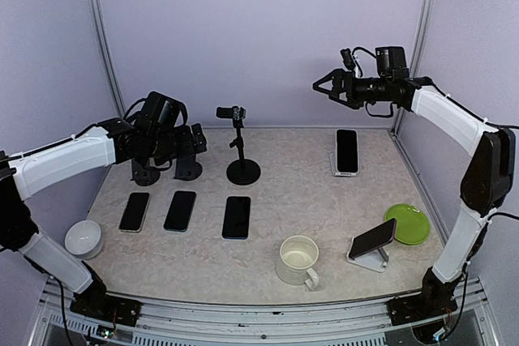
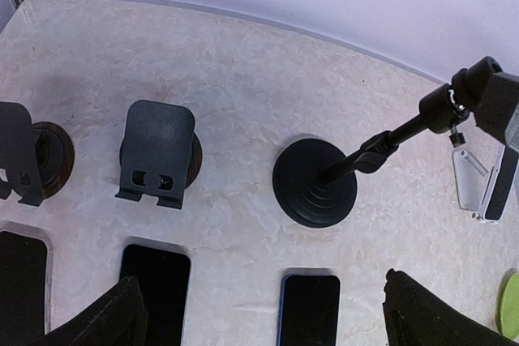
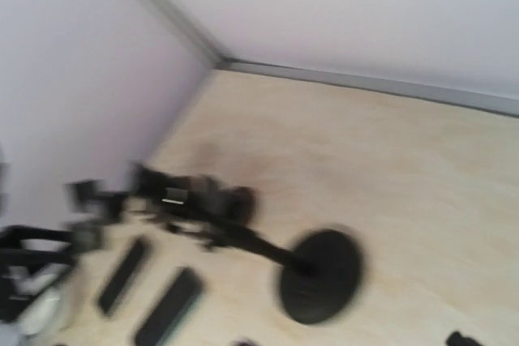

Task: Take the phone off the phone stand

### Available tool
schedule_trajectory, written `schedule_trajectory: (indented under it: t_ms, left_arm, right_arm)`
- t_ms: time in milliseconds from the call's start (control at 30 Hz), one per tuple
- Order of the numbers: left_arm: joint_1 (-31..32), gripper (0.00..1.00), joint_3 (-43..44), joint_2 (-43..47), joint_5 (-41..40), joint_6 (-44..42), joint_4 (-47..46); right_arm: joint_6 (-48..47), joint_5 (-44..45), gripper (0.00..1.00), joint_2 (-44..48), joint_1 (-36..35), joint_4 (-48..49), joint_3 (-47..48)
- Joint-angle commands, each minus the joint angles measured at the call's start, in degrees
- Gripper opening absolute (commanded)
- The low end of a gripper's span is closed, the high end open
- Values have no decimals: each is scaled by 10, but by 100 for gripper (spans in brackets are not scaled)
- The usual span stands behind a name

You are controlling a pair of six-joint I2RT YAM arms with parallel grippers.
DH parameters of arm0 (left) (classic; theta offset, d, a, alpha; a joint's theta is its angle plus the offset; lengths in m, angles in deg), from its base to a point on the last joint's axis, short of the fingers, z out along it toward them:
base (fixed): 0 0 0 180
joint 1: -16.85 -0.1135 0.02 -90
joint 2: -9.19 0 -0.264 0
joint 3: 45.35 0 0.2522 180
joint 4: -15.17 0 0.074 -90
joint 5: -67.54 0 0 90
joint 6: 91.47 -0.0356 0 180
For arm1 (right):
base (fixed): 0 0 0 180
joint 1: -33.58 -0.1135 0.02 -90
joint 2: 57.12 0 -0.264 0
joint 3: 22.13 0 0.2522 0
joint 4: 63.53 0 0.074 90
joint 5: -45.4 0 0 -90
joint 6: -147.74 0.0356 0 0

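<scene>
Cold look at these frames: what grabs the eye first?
The right gripper hangs high in the air toward the far right, and its wrist view is smeared with blur. At the near right a tilted phone leans on a white stand beside a green plate, while a row of three phones lies flat at left centre. The left gripper, open, hovers by two empty black stands at the far left.

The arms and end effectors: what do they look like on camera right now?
Both arms have white shell links with black joints: left arm, right arm. Thin black cables loop at each wrist. The left end effector and right end effector are black two-finger units.
</scene>
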Motion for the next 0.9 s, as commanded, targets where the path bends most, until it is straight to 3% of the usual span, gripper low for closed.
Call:
schedule_trajectory:
  t_ms: [0, 267, 467, 867]
  left_arm:
    - [-5, 99, 10, 22, -16, -18, -9]
    - [-11, 99, 10, 27, -23, -22, -7]
    - [-16, 99, 7, 26, -15, -28, -12]
    - [-24, 99, 19, 4, -14, -28, -15]
  right_arm:
    - [-60, 77, 100, 35, 29, -87, -37]
    - [-88, 141, 100, 63, 100, -127, -119]
    - [-87, 92, 100, 58, 142, -102, -173]
    - [-53, 195, 100, -8, 101, -129, -137]
